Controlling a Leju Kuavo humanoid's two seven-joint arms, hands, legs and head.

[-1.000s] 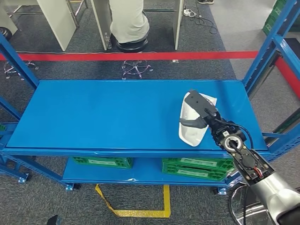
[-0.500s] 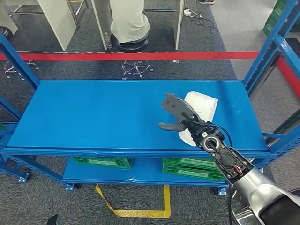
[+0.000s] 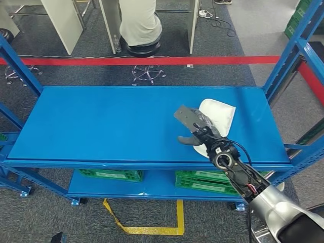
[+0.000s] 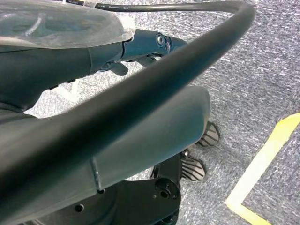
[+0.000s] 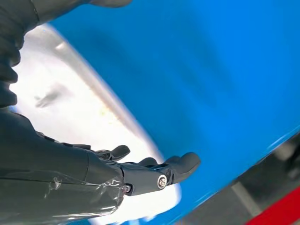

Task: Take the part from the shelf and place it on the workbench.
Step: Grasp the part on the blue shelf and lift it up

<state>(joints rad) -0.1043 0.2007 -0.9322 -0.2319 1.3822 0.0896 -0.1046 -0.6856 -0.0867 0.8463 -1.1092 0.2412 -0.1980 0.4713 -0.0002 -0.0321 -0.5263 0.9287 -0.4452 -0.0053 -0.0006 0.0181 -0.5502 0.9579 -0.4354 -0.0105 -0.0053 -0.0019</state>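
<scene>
Since a second ago the right hand [image 3: 193, 126] has swung off the white part [image 3: 215, 119] toward the middle of the shelf and, over the last half second, edged back a little toward it, while the part has stayed lying flat on the blue shelf top [image 3: 95, 126]. Going from left to right across the head view: the long left stretch of the shelf top, then the right hand hovering just left of the part with fingers spread and thumb held apart, holding nothing, then the white part near the right end of the shelf, its near edge hidden behind the hand and wrist. In the right wrist view the fingers [image 5: 176, 166] reach out over the part's pale surface [image 5: 71, 112] without closing on it. The left hand's fingers can be seen in the left wrist view, which looks at the carpet. The step in hand appears to be the pick itself, not yet secured. Next, the hand likely needs to settle over the part and close on it before lifting it off the shelf.
</scene>
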